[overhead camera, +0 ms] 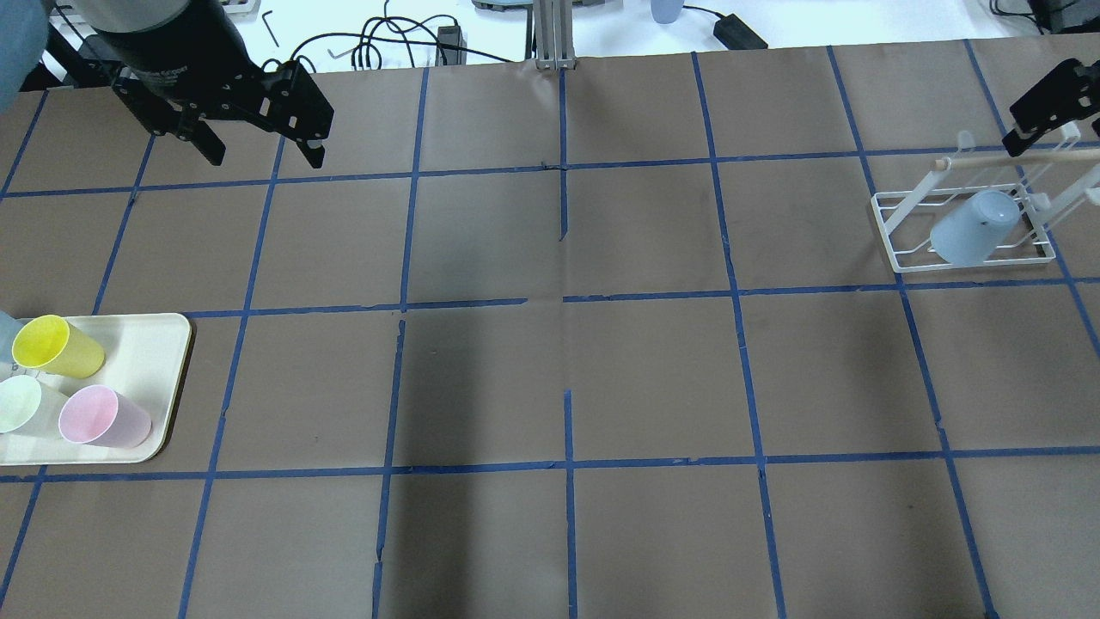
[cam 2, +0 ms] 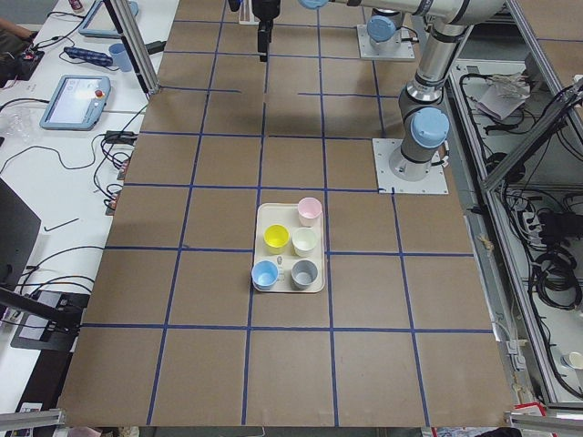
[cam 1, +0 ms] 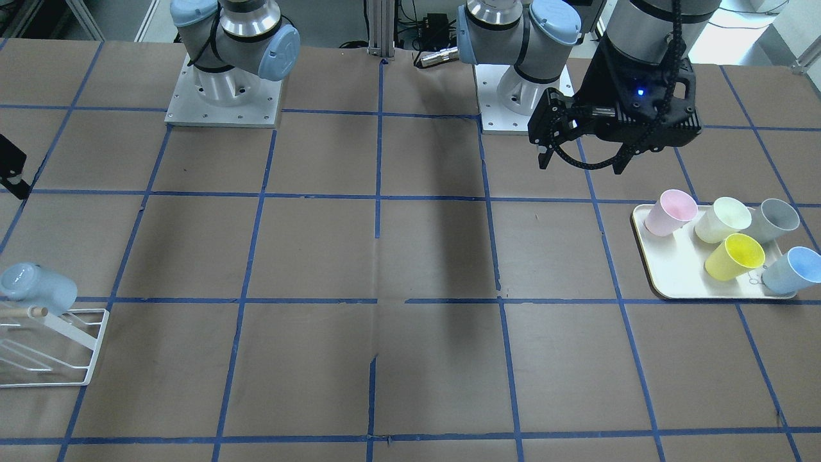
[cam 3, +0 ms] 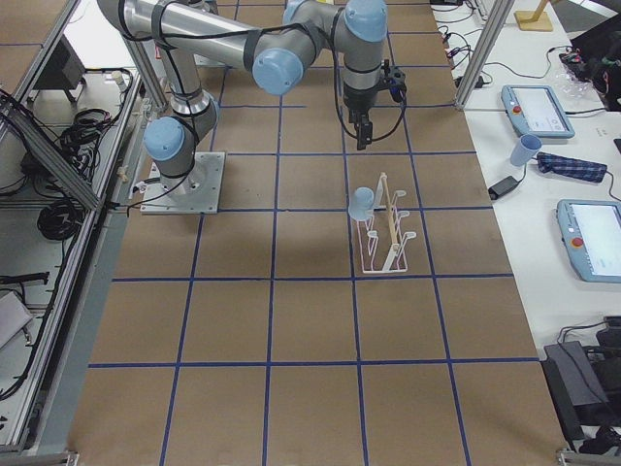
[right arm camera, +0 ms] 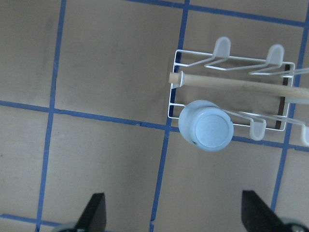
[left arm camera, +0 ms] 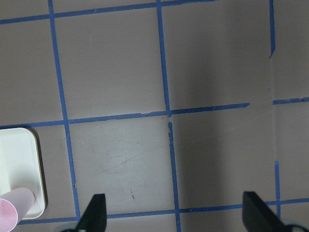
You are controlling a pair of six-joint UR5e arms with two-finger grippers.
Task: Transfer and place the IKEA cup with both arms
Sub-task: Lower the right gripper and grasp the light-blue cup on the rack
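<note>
IKEA cup [overhead camera: 975, 228] hangs upside down on wire rack [right arm camera: 222, 48] nr desk's right edge. L hand [overhead camera: 265, 159] & R hand [right arm camera: 176, 215] both spread wide, empty. Transfer not done yet, R hand still has to take the cup. Other cups on tray [cam 1: 641, 221], left edge.

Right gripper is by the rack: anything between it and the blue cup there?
Nothing visible. The IKEA cup sits inverted on the rack, in clear sight of the open right gripper; the wooden rod runs beside the cup, not over it.
</note>
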